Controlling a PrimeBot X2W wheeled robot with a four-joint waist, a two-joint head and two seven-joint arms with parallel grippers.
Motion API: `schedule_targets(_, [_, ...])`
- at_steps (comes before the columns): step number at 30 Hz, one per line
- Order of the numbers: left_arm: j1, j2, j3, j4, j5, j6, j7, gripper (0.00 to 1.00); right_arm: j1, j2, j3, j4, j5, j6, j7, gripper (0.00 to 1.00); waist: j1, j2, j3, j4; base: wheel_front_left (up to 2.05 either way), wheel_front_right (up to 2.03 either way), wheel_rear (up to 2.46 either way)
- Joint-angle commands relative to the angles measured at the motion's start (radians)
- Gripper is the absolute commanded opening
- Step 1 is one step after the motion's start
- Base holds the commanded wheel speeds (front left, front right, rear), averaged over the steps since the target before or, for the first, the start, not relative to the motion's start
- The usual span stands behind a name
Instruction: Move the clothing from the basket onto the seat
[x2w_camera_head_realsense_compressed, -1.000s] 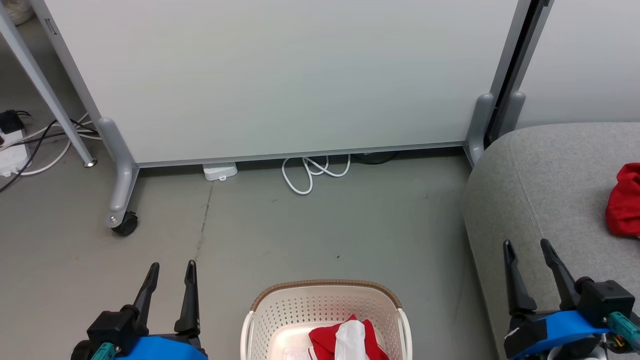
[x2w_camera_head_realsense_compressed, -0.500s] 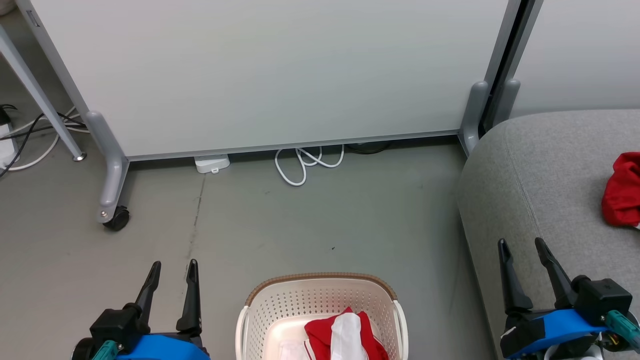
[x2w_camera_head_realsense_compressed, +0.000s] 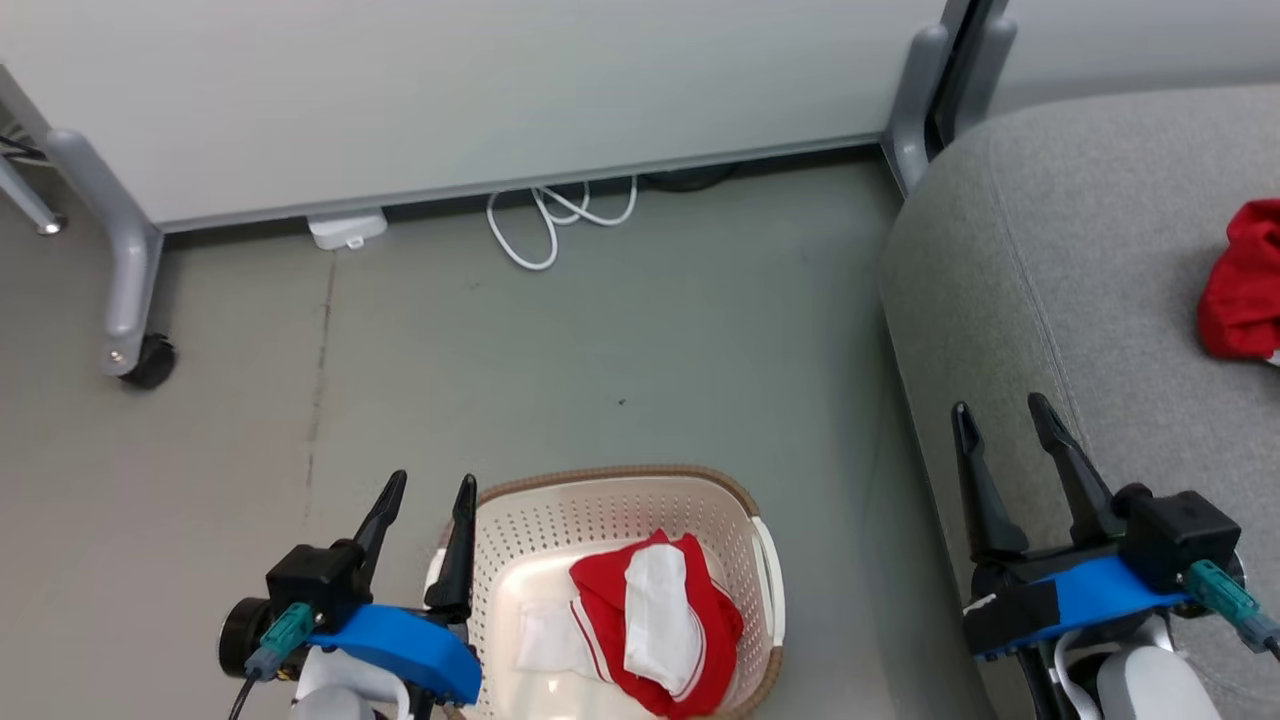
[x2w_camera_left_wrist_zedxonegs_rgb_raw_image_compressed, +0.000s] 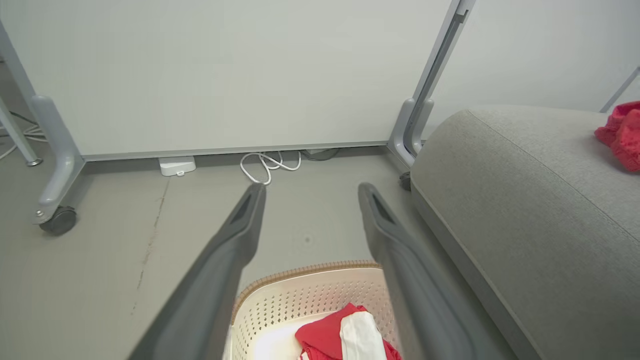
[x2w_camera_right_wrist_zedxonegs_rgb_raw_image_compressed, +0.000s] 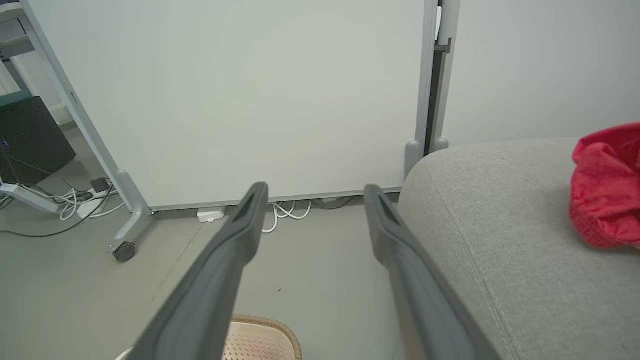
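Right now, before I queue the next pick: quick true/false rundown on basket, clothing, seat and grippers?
1. The basket holds a red-and-white garment. True.
2. Both grippers are clamped on fabric. False: the left gripper and right gripper are open and hold nothing.
3. A red garment lies on the seat. True.
4. The basket stands on the seat. False: it stands on the floor, beside the seat.
5. A white cable lies on the floor at the foot of the panel. True.
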Motion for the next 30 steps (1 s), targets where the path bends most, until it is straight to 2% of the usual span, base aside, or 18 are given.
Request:
schedule_targets(1, [-0.046, 0.009, -0.024, 0.027, -0.014, -0.002, -0.005, 1.0, -0.03, 0.0, 0.016, -0.019, 0.0, 0.0, -0.003, 1.0, -0.0001, 0.0, 0.093, -0.06, 0.0, 0.0, 0.0])
schedule_targets(10, [-0.215, 0.03, -0.135, 0.182, -0.085, -0.001, -0.005, 1.0, -0.12, 0.0, 0.062, -0.058, -0.007, 0.0, -0.024, 1.0, -0.0001, 0.0, 0.3, -0.173, 0.0, 0.0, 0.0])
schedule_targets(18, [-0.311, 0.055, -0.209, 0.351, -0.136, -0.001, -0.005, 1.0, -0.177, 0.0, 0.114, -0.068, 0.018, 0.0, -0.059, 1.0, -0.0001, 0.0, 0.431, -0.279, 0.0, 0.0, 0.0])
schedule_targets(30, [-0.452, 0.066, -0.318, 0.593, -0.24, -0.001, 0.032, 1.0, -0.188, 0.0, 0.17, -0.12, 0.008, 0.0, -0.079, 1.0, -0.0001, 0.0, 0.582, -0.339, 0.0, 0.0, 0.0])
